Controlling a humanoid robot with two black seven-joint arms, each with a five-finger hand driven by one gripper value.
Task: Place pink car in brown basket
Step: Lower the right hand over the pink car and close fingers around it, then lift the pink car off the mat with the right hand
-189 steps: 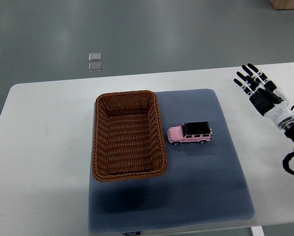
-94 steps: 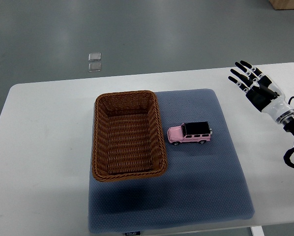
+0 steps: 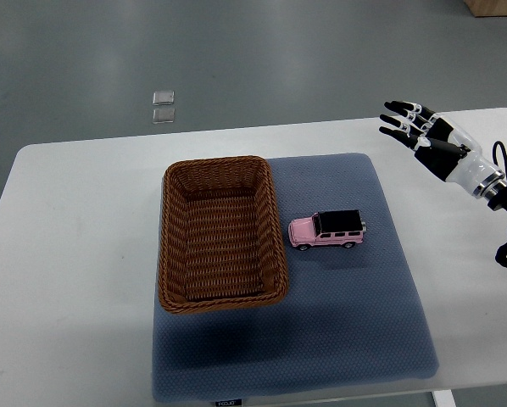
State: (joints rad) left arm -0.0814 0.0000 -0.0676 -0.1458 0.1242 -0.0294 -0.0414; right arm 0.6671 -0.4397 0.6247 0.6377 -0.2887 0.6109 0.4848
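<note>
Since the earlier frame the right robot hand (image 3: 423,136) has swung leftward and tilted over the surface's (image 3: 84,254) far right corner, its fingers (image 3: 399,108) spread loose and holding nothing. Nothing else has shifted: the pink car (image 3: 327,230) sits on the blue mat (image 3: 338,339) near the mat's middle, just beside the right wall of the brown basket (image 3: 221,233), not touching it.

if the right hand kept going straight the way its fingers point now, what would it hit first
Probably nothing. The right hand, fingers spread, points toward the table's far edge, passing beyond the pink car and brown basket. Its height is unclear from this view.
</note>
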